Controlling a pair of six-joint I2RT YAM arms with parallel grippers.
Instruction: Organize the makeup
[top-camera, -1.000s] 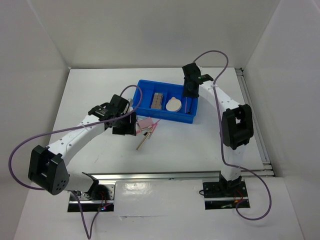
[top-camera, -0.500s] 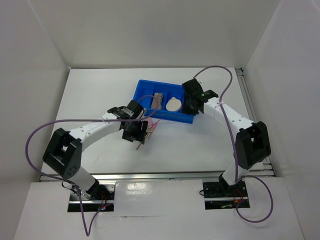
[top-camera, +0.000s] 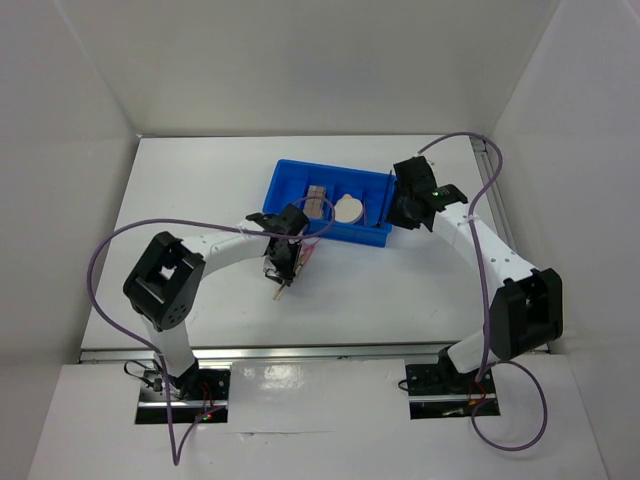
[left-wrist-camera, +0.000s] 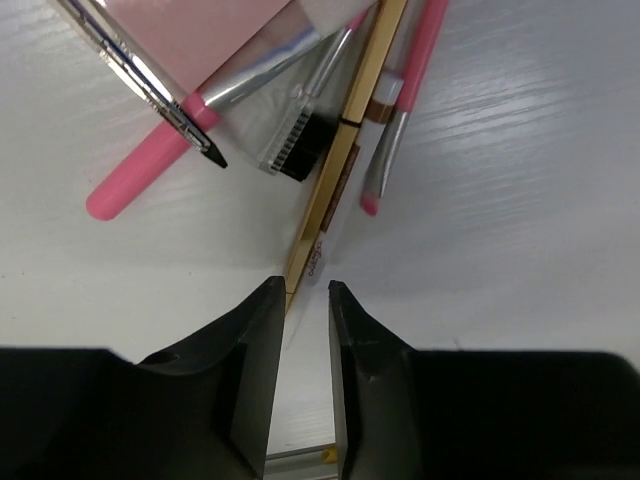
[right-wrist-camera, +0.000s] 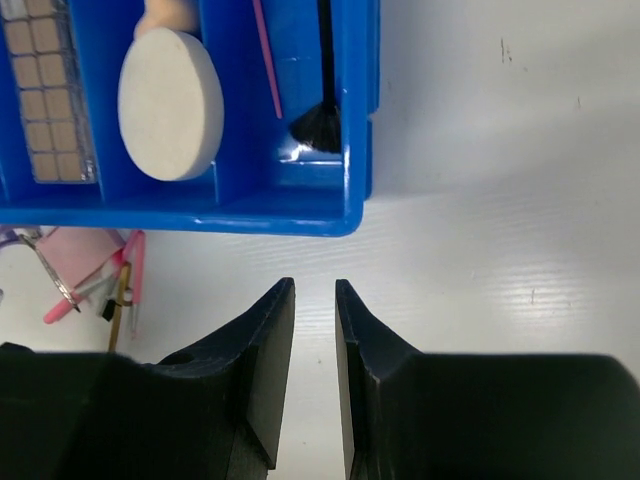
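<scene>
So the left gripper (left-wrist-camera: 298, 292) is hanging low over the table (left-wrist-camera: 520, 240), its jaws standing a narrow gap apart with bare tabletop showing between them. The tip of a wooden stick (left-wrist-camera: 338, 175) is poking right into the mouth of that gap against one finger, but the gap is looking wider than the stick, so nothing's pinched. Fanning out from there is a little pile on the table just in front of the blue tray (top-camera: 288, 192): a short pink-tipped brush (left-wrist-camera: 398, 110) beside the stick, a silver-collared brush with black bristles (left-wrist-camera: 285, 140), a fat pink stick (left-wrist-camera: 150, 170) with a thin metal tool (left-wrist-camera: 130, 70) lying over it, and the pink square pad (left-wrist-camera: 200, 25) under the far ends. Over on the other side, the right gripper (right-wrist-camera: 315, 295) is hovering over bare table just outside the tray's near wall, fingers a slim gap apart and holding nothing. Inside the tray, the cream round puff (right-wrist-camera: 170, 100) is sitting in the middle section with a peach sponge (right-wrist-camera: 170, 15) behind it, the brown-pink palette (right-wrist-camera: 45, 90) is one section over, and a thin pink stick (right-wrist-camera: 265, 60) and the black brush (right-wrist-camera: 322, 115) are lying at the end nearest that gripper.
</scene>
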